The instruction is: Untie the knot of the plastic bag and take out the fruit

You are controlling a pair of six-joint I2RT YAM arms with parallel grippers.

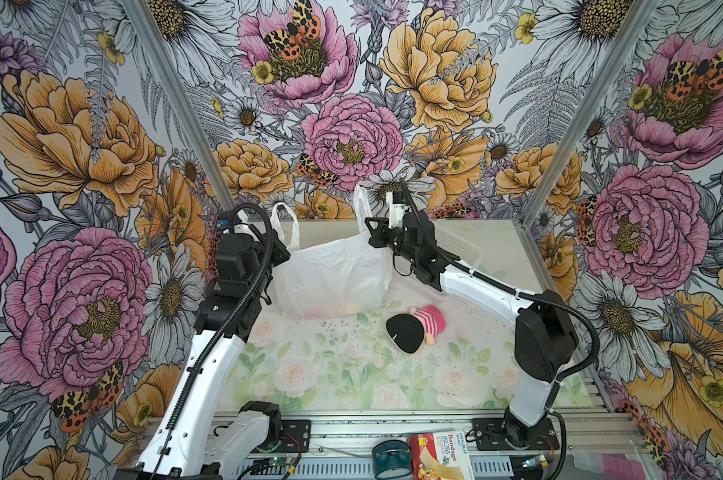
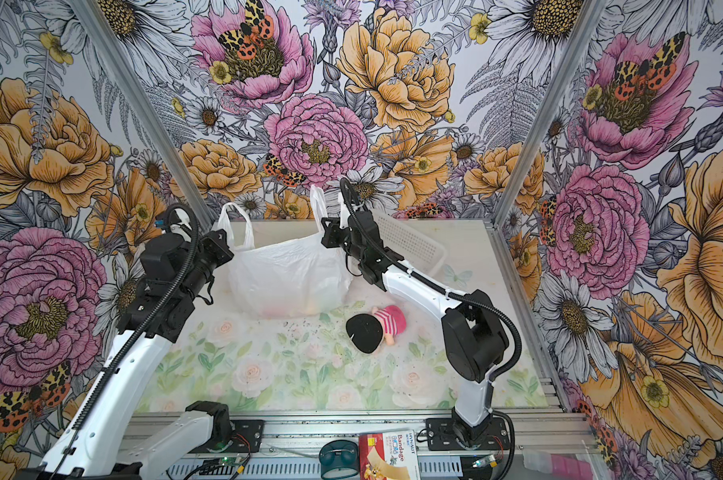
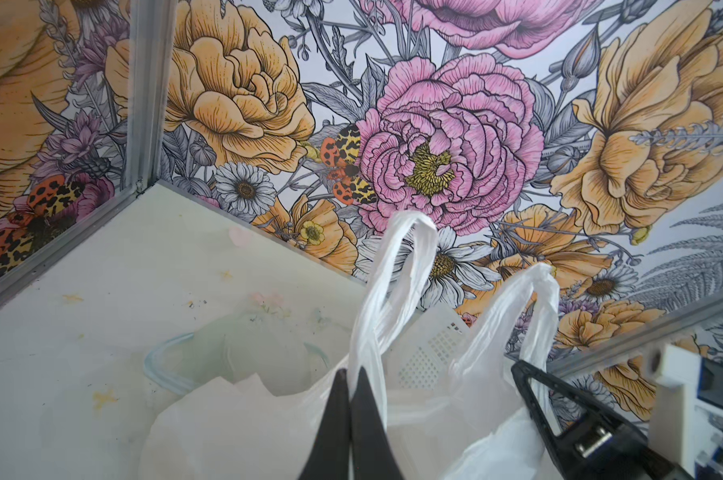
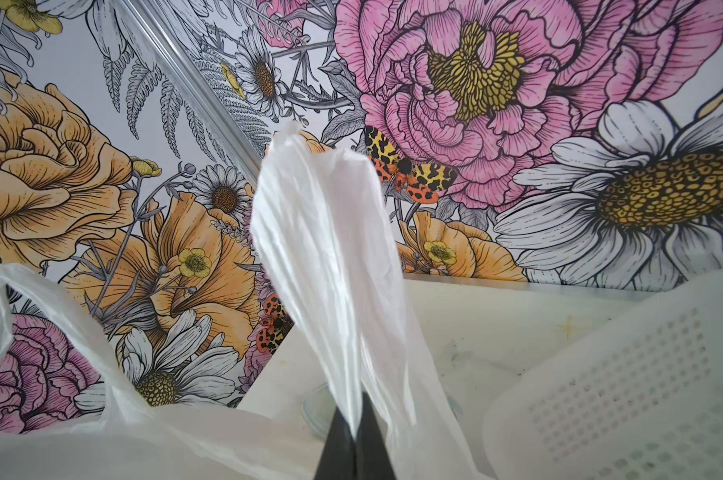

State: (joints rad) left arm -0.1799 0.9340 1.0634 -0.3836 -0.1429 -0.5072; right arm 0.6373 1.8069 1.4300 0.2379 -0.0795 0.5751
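So the plastic bag [image 1: 330, 274] is sitting upright on the counter [image 1: 351, 374], toward the back and roughly in the middle. Its mouth faces up and its wide side runs left to right between the two arms. The two handles are apart from each other and both point straight up: the left handle [image 1: 285, 224] is an open loop, the right handle [image 1: 361, 208] looks more like a flattened strip. The fruit [image 1: 347, 308] is down in the bottom of the bag and only shows as blurry yellow-orange and pinkish blobs through the plastic, so I can't count it. The left pincer [image 3: 350, 374] is closed tight on the base of the left handle, with plastic squeezed between the black tips. The right pincer [image 4: 357, 399] is clamped the same way at the bottom of the right handle, which rises above it. Behind the right arm, just beside the bag, there's a white basket [image 1: 459, 245] with little holes. In front of the bag and a bit to the right, a doll [image 1: 418, 326] in a pink-striped top lies on its side, not touching the bag. A bandage box [image 1: 440, 455] sits at the front rail.
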